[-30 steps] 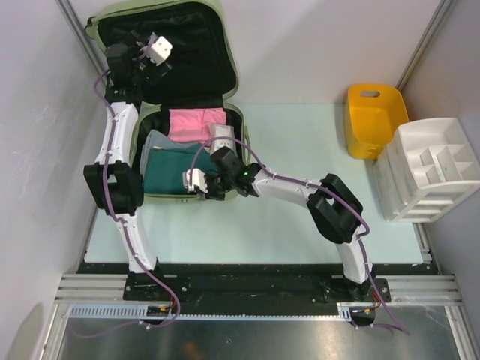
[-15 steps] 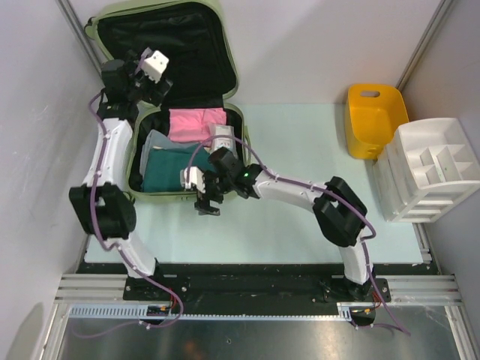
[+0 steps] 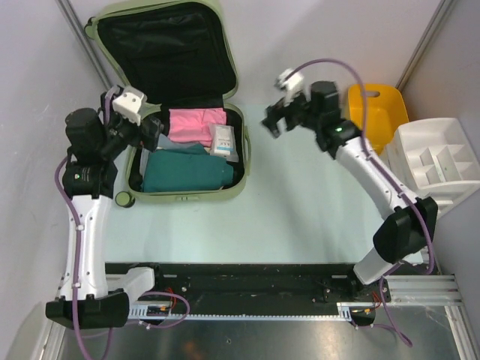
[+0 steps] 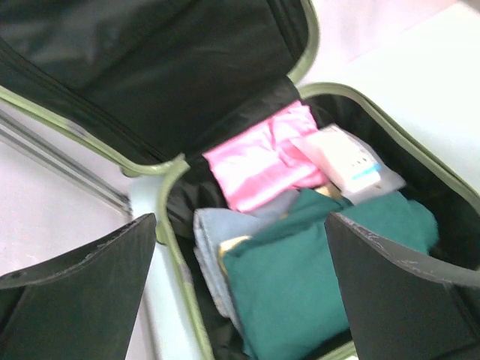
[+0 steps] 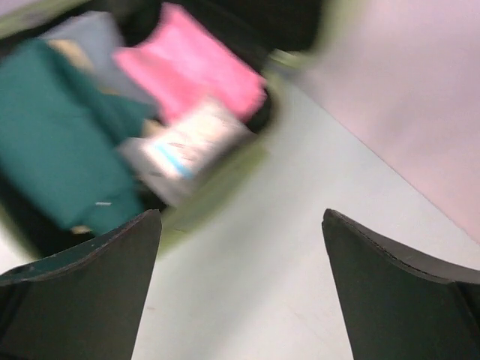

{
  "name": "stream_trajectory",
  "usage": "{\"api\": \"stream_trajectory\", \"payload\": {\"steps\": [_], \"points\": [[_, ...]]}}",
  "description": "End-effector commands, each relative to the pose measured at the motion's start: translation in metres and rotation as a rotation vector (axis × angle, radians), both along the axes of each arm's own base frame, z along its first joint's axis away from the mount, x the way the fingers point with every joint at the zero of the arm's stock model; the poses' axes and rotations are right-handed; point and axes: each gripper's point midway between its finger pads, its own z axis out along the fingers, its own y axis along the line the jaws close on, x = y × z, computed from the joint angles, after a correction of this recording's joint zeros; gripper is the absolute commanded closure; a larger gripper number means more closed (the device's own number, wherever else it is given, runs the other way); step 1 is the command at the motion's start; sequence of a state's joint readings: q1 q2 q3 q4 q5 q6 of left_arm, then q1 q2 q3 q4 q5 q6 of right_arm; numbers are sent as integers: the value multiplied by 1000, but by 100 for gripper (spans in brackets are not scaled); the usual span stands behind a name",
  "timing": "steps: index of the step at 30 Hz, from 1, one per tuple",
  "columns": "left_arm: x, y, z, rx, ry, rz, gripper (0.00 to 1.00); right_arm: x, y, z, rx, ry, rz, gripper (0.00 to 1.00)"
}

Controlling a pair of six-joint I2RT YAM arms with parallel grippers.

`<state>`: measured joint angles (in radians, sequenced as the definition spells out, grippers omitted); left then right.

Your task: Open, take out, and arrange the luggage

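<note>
A knock from the left gripper (image 3: 152, 127), wide open and empty at the left rim, could drop the raised lid (image 3: 165, 45) shut on the pale sage-green hard-shell suitcase (image 3: 187, 196). The suitcase lies open at the far left of the bench (image 3: 300, 210), long axis left-right, wheels (image 3: 122, 197) leftward. The right gripper (image 3: 271, 122) hangs wide open and empty to its right.

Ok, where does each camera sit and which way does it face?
Top external: fixed above and behind the arm bases, looking down on the table, open suitcase and yellow tub; both arms show, with left gripper and right gripper.
Left wrist: on the left arm, facing into the suitcase; its fingers frame the view.
Right wrist: on the right arm, blurred, facing the table beside the suitcase; its fingers show.
Shared: all three show the pink cloth and teal cloth.
</note>
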<state>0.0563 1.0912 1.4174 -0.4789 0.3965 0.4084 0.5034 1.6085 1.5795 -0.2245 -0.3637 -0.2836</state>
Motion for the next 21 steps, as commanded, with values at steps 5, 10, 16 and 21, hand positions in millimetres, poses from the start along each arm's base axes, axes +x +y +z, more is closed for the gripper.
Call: {"api": "stream_trajectory", "payload": {"steps": [5,10,16,21], "points": [[-27,-20,-73,-147,241,-52,0,89,-231,-65,-109,182,-601,11],[-32,-23,-100,-155,299,-58,0,129,-301,-100,-156,235,-769,13],[-36,-15,-120,-134,328,-16,0,161,-328,-141,-194,281,-845,14],[-39,-12,-119,-139,324,8,1,168,-324,-178,-225,340,-801,28]]}}
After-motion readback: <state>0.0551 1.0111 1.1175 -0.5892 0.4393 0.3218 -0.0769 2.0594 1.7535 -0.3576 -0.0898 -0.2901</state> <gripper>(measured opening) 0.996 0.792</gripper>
